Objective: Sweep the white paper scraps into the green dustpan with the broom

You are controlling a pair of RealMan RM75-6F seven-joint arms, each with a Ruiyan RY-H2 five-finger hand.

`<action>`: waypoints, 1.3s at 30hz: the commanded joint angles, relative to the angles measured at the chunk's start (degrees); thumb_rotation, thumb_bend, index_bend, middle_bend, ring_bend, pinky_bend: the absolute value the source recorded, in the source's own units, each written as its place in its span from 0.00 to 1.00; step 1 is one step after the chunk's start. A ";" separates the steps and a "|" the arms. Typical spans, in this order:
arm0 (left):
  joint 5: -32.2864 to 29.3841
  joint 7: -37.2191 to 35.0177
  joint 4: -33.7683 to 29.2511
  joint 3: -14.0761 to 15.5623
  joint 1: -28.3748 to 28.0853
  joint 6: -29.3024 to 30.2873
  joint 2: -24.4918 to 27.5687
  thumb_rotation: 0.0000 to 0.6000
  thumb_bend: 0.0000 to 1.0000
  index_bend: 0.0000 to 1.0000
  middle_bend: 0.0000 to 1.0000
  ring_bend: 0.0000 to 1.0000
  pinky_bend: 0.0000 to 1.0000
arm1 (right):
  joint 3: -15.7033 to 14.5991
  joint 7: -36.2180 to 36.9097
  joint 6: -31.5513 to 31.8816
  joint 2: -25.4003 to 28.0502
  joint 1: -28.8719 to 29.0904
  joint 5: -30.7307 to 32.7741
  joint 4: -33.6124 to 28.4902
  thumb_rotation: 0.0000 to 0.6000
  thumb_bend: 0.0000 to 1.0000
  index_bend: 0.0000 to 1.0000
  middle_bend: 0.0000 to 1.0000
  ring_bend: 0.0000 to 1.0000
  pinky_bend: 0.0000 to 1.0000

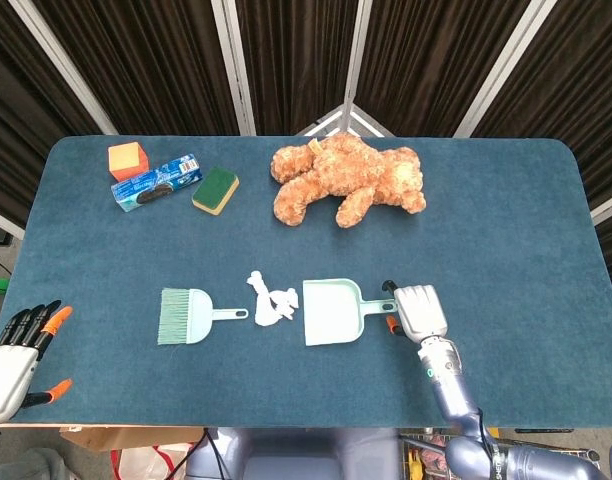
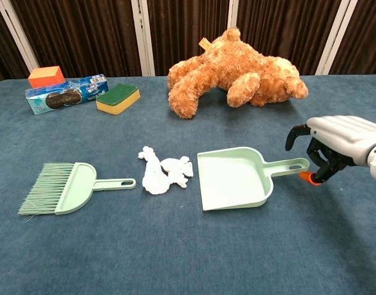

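The green dustpan (image 1: 332, 311) (image 2: 232, 178) lies flat mid-table, mouth toward the white paper scraps (image 1: 271, 299) (image 2: 163, 171), handle pointing right. Left of the scraps lies the green broom (image 1: 189, 316) (image 2: 65, 187), bristles to the left, untouched. My right hand (image 1: 417, 310) (image 2: 336, 144) hovers at the tip of the dustpan handle (image 2: 290, 165), fingers curved and apart, holding nothing. At the table's near left corner my left hand (image 1: 18, 358) stays open, far from the broom; the chest view does not show it.
A brown teddy bear (image 1: 346, 178) (image 2: 237, 70) lies at the back centre. At the back left sit an orange block (image 1: 127, 159), a blue cookie packet (image 1: 156, 182) and a yellow-green sponge (image 1: 216, 190). The blue table (image 1: 506, 220) stretches bare to the right.
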 commanded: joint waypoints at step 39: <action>-20.39 17.33 -0.63 -14.98 -17.83 -16.68 -6.54 1.00 0.12 0.20 0.66 0.58 0.59 | -0.58 -0.30 2.09 0.01 2.02 1.44 -0.66 1.00 0.45 0.58 0.82 0.80 0.80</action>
